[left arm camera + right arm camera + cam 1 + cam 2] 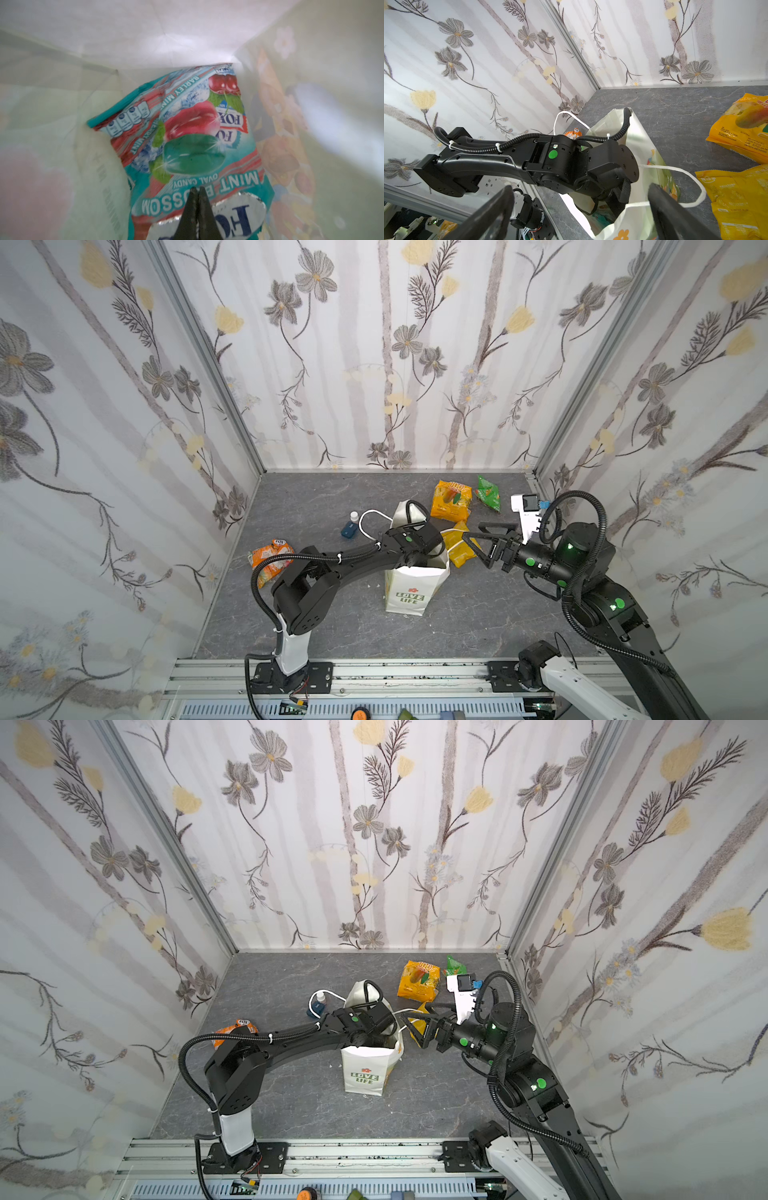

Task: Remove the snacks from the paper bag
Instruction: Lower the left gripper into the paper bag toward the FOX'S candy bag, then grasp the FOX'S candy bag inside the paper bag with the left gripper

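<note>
My left gripper (196,207) is down inside the white paper carrier bag (409,589) with the green "LOVE LIFE" lettering. Its black fingers (190,216) are pressed tight together against a glossy teal "FOX'S" mint packet (193,158). I cannot tell whether they pinch any of the film. Just past the tips the same packet, with cherries (187,116) printed on it, stretches deeper in the bag. The bag's white inner walls (145,37) close in around the packet.

My right gripper (471,531) hangs spread wide and empty just outside the bag's rim. A white cord handle (675,169) loops near one finger. The crumpled yellow plastic packet (459,547) lies right beside it, and the large orange-yellow packet (451,499) and the small green packet (488,493) are farther beyond. Behind my left wrist are a small blue bottle with a white cap (349,526) and an orange-and-white packet (270,560).

Everything rests on a grey marbled tabletop (332,497) enclosed by floral-papered walls (374,344).

My left forearm stretches level to the bag with the wrist bent down into its mouth. My right forearm points level at the bag.
</note>
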You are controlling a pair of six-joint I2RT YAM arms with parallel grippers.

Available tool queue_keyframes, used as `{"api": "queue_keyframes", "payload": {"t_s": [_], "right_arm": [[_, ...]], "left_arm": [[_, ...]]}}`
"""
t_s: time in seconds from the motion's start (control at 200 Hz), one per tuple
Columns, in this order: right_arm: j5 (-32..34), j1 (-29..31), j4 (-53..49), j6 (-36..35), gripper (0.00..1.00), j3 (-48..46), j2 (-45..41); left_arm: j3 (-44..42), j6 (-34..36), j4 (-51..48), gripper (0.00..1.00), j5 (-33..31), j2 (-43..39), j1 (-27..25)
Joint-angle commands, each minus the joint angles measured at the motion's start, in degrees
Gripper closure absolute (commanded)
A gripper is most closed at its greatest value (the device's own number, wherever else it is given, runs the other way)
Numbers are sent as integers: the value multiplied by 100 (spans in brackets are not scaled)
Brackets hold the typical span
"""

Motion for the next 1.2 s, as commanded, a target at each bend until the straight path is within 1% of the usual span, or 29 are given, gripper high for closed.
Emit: {"api": "queue_keyframes", "payload": {"t_s": [0.0,0.325,0.345,0.59,0.984,1.194], "right_arm": [[39,22,140,-8,1,1,21],[78,46,175,18,1,-8,28],[78,43,182,19,1,-8,34],[79,73,245,38,1,11,85],[96,119,281,54,1,18,142],[105,131,331,71,1,-24,151]], "left_arm": [[64,-24,-217,100,-143,-152,4],[145,36,-474,100,-273,-518,10],[319,33,-495,100,-280,-533,5],[555,121,-759,100,-482,-796,10],[1183,247,-1125,100,-691,-1258,-14],[1169,224,-1162,100,-790,-1460,-81]]}}
